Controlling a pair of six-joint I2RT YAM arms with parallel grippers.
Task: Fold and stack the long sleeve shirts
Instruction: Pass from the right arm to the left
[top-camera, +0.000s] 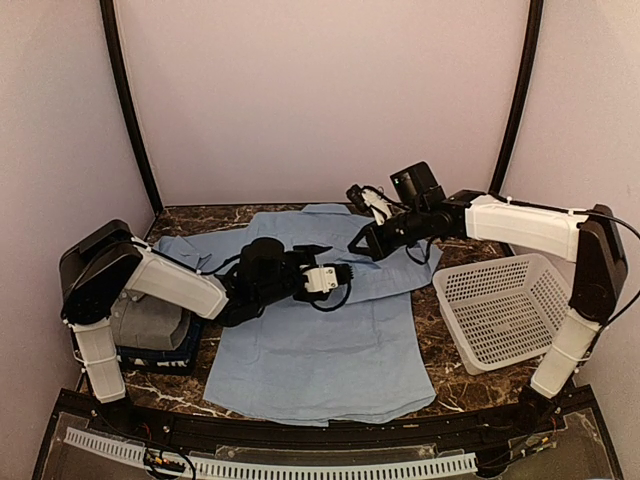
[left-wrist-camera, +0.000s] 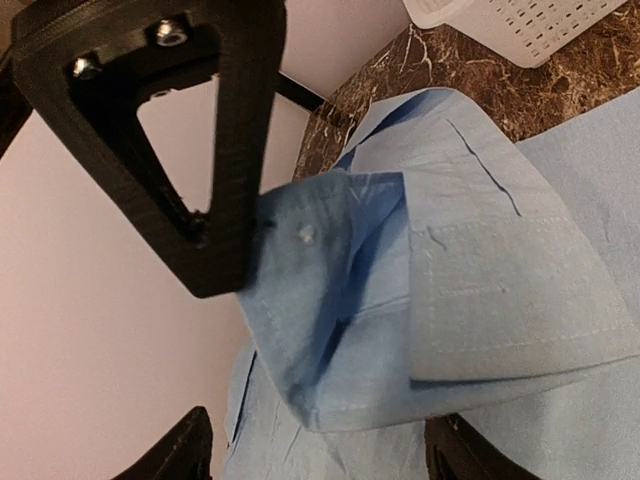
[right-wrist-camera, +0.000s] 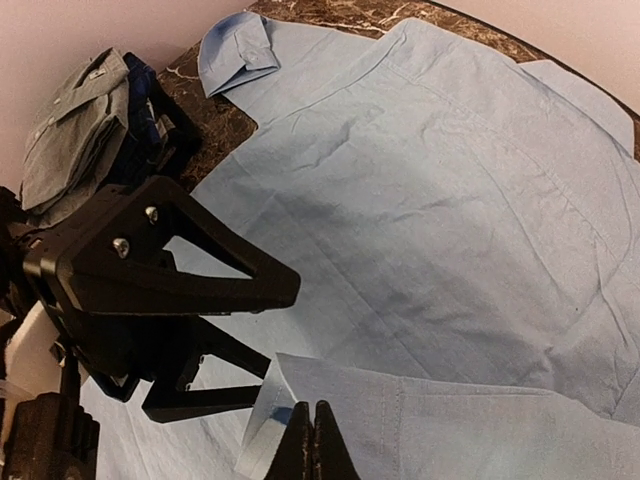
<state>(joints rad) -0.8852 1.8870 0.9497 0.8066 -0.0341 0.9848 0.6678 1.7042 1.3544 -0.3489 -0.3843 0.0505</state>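
Observation:
The light blue shirt (top-camera: 320, 350) lies spread flat across the table's middle, and also shows in the right wrist view (right-wrist-camera: 420, 200). My right gripper (top-camera: 362, 243) (right-wrist-camera: 311, 425) is shut on the edge of its right sleeve cuff (left-wrist-camera: 480, 290) and holds it lifted over the shirt's upper body. My left gripper (top-camera: 343, 263) (left-wrist-camera: 320, 455) is open, jaws wide apart, right at the lifted cuff with nothing clamped. A folded grey shirt (top-camera: 148, 320) (right-wrist-camera: 70, 140) lies on a folded dark navy one (top-camera: 165, 357) at the left edge.
The white lattice basket (top-camera: 505, 305) (left-wrist-camera: 520, 25) stands at the right, next to the shirt's right side. The other sleeve (top-camera: 185, 245) (right-wrist-camera: 235, 45) lies at the back left. The dark marble table (top-camera: 440, 385) shows around the cloth. Pale walls enclose the cell.

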